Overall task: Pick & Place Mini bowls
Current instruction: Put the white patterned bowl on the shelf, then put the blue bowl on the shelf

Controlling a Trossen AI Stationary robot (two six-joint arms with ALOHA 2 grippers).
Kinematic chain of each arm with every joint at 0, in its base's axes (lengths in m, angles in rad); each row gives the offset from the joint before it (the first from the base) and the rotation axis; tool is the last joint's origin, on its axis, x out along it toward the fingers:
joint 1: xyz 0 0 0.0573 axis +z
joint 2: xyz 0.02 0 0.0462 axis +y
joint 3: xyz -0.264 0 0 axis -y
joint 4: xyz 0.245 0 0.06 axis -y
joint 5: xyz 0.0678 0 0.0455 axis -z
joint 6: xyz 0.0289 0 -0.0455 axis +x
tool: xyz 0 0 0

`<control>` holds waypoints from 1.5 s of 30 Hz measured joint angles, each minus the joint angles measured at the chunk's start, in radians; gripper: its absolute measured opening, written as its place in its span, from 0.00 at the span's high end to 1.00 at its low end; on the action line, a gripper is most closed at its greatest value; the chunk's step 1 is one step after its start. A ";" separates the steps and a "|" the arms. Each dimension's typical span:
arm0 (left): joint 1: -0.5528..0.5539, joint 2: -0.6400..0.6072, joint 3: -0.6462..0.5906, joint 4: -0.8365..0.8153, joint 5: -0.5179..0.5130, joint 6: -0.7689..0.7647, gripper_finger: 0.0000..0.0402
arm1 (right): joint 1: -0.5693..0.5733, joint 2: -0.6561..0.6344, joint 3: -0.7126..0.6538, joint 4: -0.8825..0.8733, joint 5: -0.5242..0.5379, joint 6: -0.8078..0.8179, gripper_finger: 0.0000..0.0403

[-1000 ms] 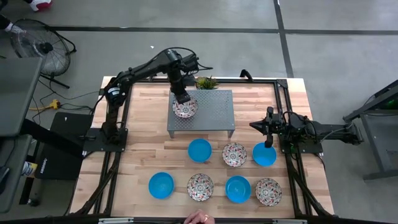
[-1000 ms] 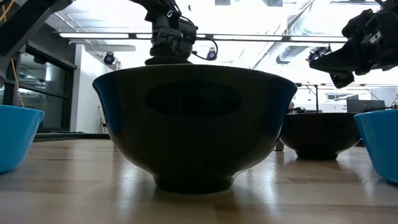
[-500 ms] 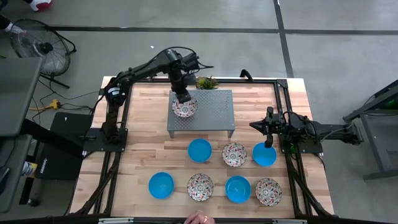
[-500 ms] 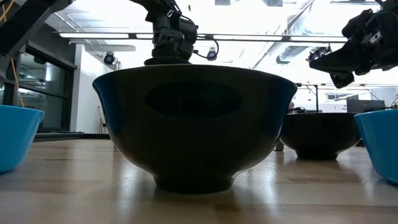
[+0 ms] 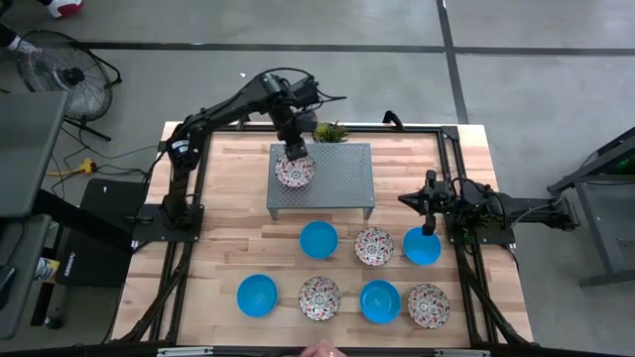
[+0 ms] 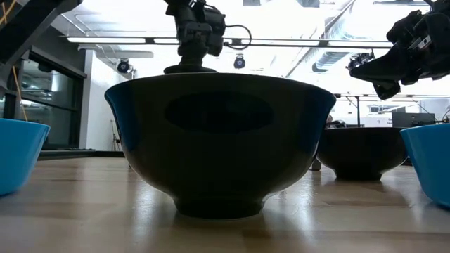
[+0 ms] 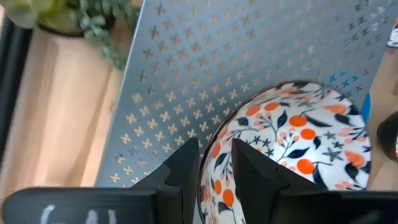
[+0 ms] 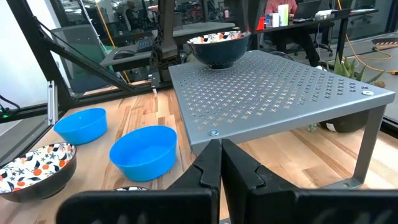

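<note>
A floral mini bowl stands by its foot on the left part of a grey perforated stand. It also shows in the left wrist view and the right wrist view. My left gripper is just above the bowl's far rim, slightly open, with one finger over the inside and one over the outside. Several more blue and floral mini bowls stand on the table in front of the stand, such as a blue one and a floral one. My right gripper waits, shut and empty, at the table's right. My left gripper has its fingers on either side of the floral bowl's far rim, coming from above. I cannot tell whether they touch the rim. The bowl stands upright on the stand.
A small potted plant stands behind the stand's far edge. In the low view a dark bowl fills the foreground. A person's hand shows at the table's near edge. Bare wood lies left of the stand.
My left gripper has gone up and a little toward the table's far edge, away from the floral bowl. The bowl has stayed in place on the stand.
</note>
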 joint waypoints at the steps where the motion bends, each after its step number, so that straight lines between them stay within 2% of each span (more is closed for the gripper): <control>1: -0.002 0.000 0.011 -0.001 -0.008 0.004 0.77 | 0.000 0.000 0.000 0.000 0.000 0.000 1.00; 5: -0.015 0.000 0.057 -0.003 -0.035 0.024 0.74 | 0.000 0.000 0.000 0.000 0.000 0.000 1.00; 13: -0.046 0.000 0.127 -0.022 -0.067 0.021 0.55 | 0.000 0.000 0.000 0.000 0.000 0.000 1.00; 17: -0.070 0.000 0.161 -0.051 -0.067 -0.002 0.50 | 0.000 0.000 0.000 0.000 0.000 0.000 1.00; 24: -0.137 -0.004 0.204 -0.102 -0.091 -0.105 0.49 | 0.000 0.000 0.000 0.000 0.000 0.000 1.00; 35: -0.280 -0.063 0.205 -0.105 -0.101 -0.132 0.49 | 0.000 0.000 0.000 0.000 0.000 0.000 1.00; 45: -0.488 -0.129 0.197 -0.106 -0.167 -0.162 0.49 | 0.000 0.000 0.000 0.000 0.000 0.000 1.00</control>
